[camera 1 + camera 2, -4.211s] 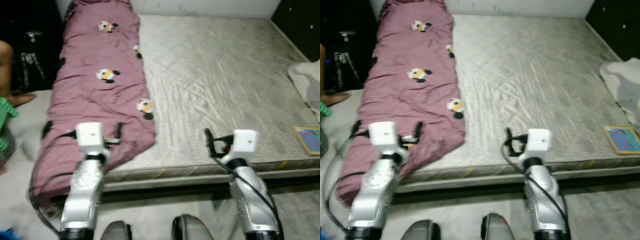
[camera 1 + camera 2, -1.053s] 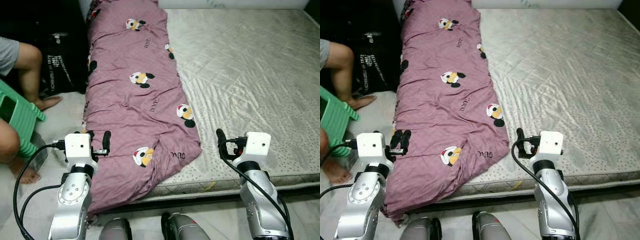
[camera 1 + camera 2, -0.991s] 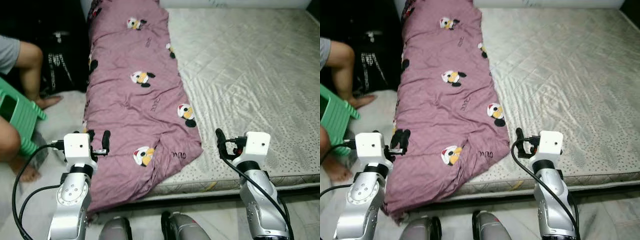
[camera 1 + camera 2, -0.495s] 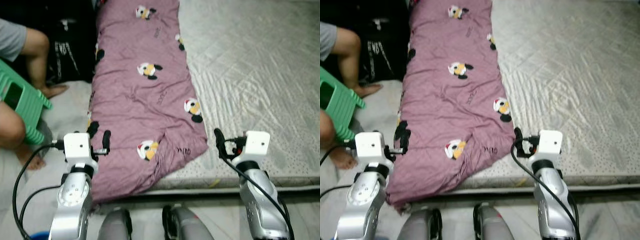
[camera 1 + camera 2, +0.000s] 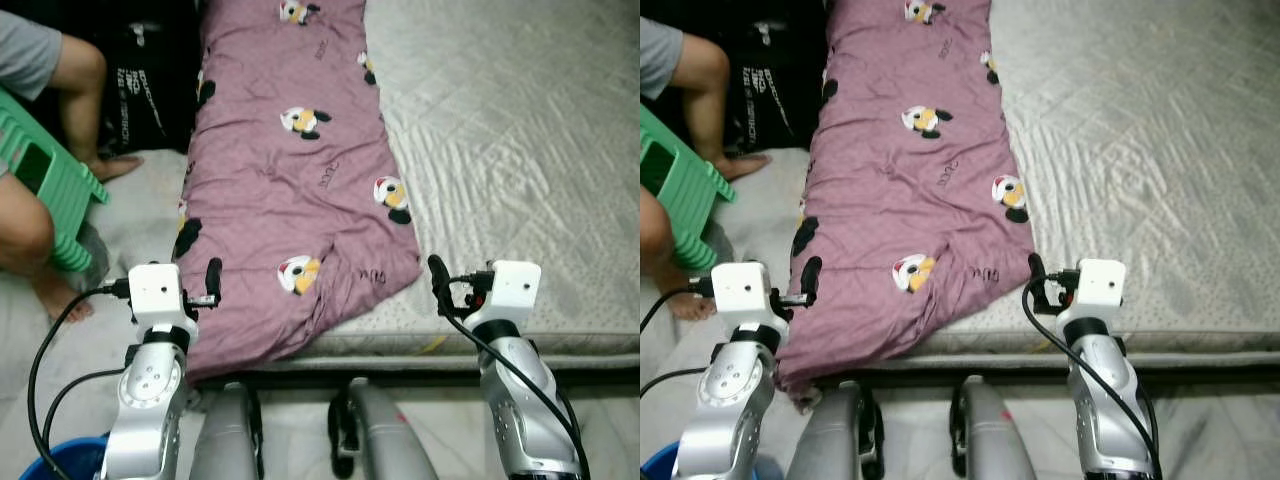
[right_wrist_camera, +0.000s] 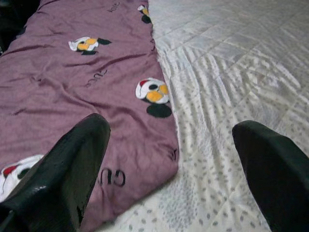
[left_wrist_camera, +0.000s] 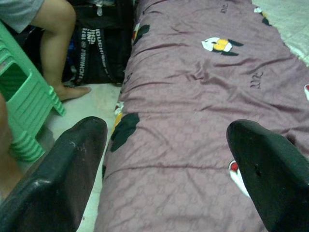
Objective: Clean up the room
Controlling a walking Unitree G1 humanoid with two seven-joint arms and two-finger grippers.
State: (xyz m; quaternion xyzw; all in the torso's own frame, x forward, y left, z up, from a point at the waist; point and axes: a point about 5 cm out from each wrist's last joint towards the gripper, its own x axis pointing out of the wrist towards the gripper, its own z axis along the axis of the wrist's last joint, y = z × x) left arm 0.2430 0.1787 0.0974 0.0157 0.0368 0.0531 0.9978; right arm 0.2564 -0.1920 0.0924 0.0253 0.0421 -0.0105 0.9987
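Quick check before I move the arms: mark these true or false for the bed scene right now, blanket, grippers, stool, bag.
1. The purple blanket covers the whole mattress. False: it lies along the robot's left side of it, and the rest is bare.
2. The left gripper is open, holding nothing. True.
3. The right gripper is shut on the blanket. False: its fingers are spread apart, over the blanket's edge, gripping nothing.
4. A green stool stands on the floor left of the bed, next to a person's legs. True.
5. A black bag lies on top of the blanket. False: it sits beside the bed on the floor.
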